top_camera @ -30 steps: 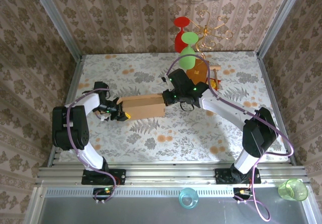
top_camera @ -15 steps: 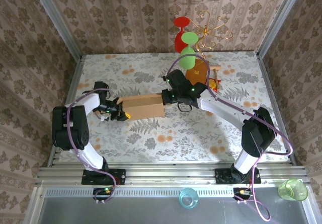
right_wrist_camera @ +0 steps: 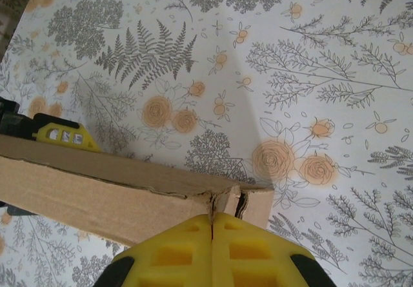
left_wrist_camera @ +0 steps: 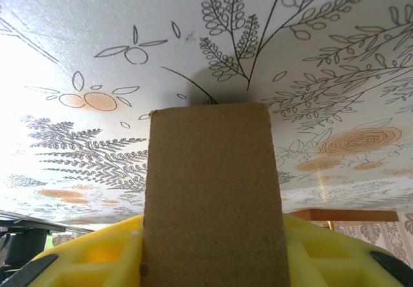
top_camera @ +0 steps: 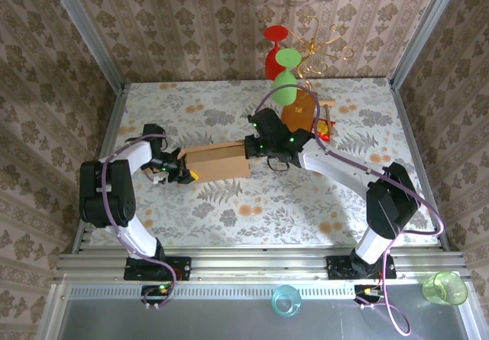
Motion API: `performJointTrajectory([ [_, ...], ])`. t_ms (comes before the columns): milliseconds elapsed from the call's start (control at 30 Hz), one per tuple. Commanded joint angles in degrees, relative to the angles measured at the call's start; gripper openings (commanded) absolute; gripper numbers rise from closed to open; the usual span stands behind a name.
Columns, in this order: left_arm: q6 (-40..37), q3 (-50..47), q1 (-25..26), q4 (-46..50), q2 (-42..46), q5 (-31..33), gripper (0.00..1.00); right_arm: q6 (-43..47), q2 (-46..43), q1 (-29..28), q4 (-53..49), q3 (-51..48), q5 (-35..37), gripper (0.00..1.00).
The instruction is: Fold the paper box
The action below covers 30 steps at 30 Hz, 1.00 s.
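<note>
The paper box [top_camera: 218, 161] is a light-brown cardboard shape lying in the middle of the table, long side running left to right. My left gripper [top_camera: 183, 173] holds its left end. In the left wrist view a cardboard panel [left_wrist_camera: 210, 190] stands between the yellow fingers [left_wrist_camera: 97, 258] of the left gripper [left_wrist_camera: 210, 264]. My right gripper [top_camera: 250, 147] is at the box's right end. In the right wrist view the gripper [right_wrist_camera: 211, 219] is shut, its tips pressed against the creased upper corner of the box [right_wrist_camera: 110, 190]. A yellow finger of the left gripper [right_wrist_camera: 61, 134] shows past the box's far end.
A smaller orange-brown box [top_camera: 299, 111] stands behind the right arm. Behind it a gold stand carries a red glass [top_camera: 275, 50] and a green glass [top_camera: 286, 72]. A teal cup [top_camera: 286, 300] and a green cup [top_camera: 445, 287] sit on the front ledge. Patterned walls enclose the table.
The right arm has edged slightly to the left against the box's right end. The left arm and the box have stayed put.
</note>
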<state>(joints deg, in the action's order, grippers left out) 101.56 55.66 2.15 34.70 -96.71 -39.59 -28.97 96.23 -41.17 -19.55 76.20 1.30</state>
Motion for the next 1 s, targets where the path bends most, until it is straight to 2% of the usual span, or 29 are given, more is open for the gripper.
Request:
performJointTrajectory([
  [0, 0.8, 0.0, 0.7, 2.1, -2.1, 9.3, 0.0, -0.6, -0.2, -1.6, 2.3, -3.0, 0.1, 0.0],
  [300, 1.7, -2.9, 0.4, -5.1, -1.1, 8.5, 0.0, 1.0, -0.5, -1.7, 4.3, -5.9, 3.2, 0.0],
  [533, 2.1, -6.4, -1.0, -11.9, 3.2, 9.4, 0.16, 1.9, -0.9, -2.8, 4.2, -6.1, 5.1, 0.0],
  [733, -1.6, -7.8, -2.3, -14.6, 8.7, 12.6, 0.42, 2.3, -0.5, -2.9, 3.8, -6.8, 6.3, 0.0],
  [967, -2.5, -8.2, -2.4, -17.7, 9.4, 10.4, 0.45, 2.3, 1.5, -2.8, 3.8, -5.4, 6.1, 0.0],
])
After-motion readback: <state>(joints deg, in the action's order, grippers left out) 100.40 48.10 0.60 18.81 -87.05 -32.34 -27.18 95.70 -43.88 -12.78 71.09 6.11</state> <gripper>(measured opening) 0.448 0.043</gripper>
